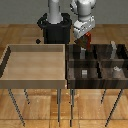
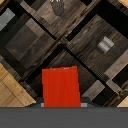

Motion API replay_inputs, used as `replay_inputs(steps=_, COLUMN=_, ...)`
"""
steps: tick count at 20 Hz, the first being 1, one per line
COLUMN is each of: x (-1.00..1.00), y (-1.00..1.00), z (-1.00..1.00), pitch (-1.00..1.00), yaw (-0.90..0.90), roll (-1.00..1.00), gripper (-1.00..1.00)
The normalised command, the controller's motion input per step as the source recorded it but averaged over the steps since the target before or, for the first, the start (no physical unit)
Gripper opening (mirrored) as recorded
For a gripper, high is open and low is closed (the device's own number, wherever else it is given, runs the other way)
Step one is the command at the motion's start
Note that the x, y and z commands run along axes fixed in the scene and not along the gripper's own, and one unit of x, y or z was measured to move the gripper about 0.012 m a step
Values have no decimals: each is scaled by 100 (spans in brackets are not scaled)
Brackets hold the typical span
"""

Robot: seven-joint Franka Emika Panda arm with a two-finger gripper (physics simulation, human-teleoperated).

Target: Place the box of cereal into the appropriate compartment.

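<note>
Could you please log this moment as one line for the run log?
gripper: shut on cereal box | position: above dark four-cell bin | box: not yet released | light tray: beside bin

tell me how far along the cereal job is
Done: the box of cereal is picked up, held in the gripper above the dark four-cell bin. In hand: carrying it over the cells; the wrist view shows the red box hanging above the dividers. Left: lowering it into the cell with the tall grey block and releasing.
</note>
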Motion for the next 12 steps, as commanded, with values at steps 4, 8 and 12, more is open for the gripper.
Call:
replay_inputs(steps=4, x=0, y=100, z=0, pitch=0, yaw=0, roll=0, gripper=-100)
replay_inputs(steps=8, x=0, y=100, z=0, pitch=0, yaw=0, roll=0, gripper=-100)
replay_inputs(steps=12, x=0, y=100, z=0, pitch=0, yaw=0, roll=0, gripper=-100)
